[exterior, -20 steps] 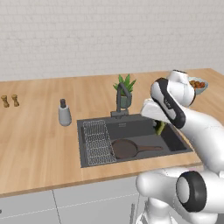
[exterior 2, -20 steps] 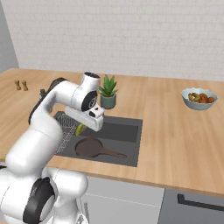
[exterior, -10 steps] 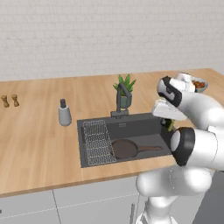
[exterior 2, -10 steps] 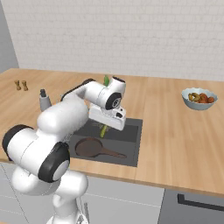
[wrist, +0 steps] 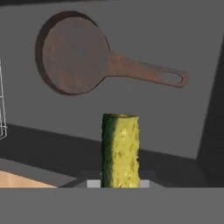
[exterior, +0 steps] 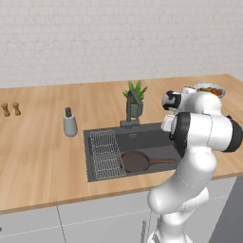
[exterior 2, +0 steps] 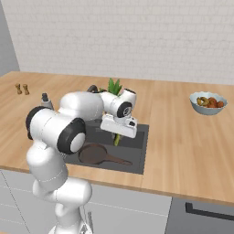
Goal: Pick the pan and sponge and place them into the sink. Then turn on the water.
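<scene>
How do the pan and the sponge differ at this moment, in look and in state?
The pan is round, brown and long-handled; the sponge is a small green block. The pan lies flat in the sink; the sponge hangs on end in the gripper, above the basin. Both are over the sink.

Brown pan (wrist: 74,52) flat in dark sink (exterior: 152,137), green sponge (wrist: 120,151) upright above, apparently gripped

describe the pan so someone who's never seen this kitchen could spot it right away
Find the dark grey sink sunk into the wooden counter, in front of the faucet and potted plant. The pan lies flat on the basin floor, beside the wire rack. It is the only round brown thing down there, with a long straight handle; the green sponge hangs above in the gripper.
</scene>
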You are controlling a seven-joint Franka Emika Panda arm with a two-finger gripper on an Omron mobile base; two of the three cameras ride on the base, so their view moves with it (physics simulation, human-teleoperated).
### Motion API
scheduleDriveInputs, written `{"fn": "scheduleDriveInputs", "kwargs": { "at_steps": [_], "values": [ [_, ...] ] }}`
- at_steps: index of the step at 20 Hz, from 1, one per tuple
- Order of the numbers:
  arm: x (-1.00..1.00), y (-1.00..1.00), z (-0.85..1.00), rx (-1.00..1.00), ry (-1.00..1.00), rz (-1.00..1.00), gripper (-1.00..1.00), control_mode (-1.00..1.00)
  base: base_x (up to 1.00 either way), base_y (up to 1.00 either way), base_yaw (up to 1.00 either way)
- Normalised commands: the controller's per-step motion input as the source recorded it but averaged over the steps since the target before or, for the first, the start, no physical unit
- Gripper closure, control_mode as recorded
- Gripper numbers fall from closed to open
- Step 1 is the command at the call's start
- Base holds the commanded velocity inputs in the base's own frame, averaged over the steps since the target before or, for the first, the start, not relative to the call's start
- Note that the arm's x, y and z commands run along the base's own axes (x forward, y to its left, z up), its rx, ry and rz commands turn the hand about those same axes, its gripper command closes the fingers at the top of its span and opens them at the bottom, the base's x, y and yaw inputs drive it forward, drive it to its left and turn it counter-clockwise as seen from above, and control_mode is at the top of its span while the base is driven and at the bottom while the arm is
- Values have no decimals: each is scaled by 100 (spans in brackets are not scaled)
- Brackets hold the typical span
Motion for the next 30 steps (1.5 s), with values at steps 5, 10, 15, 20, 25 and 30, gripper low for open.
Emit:
{"fn": "scheduleDriveInputs", "kwargs": {
  "at_steps": [5, 10, 15, 20, 25, 30],
  "values": [
    [5, 0, -46, 0, -3, 12, 100, -100, 0, 0, 0],
    [17, 0, -47, 7, -9, 9, 100, -100, 0, 0, 0],
    [6, 7, -33, 8, -14, 4, 100, -100, 0, 0, 0],
    [12, 23, -30, 5, -8, 0, 100, -100, 0, 0, 0],
    [35, 9, -39, 5, 0, 0, 100, -100, 0, 0, 0],
    [23, 0, -45, 8, -2, 2, 100, -100, 0, 0, 0]
  ]
}}
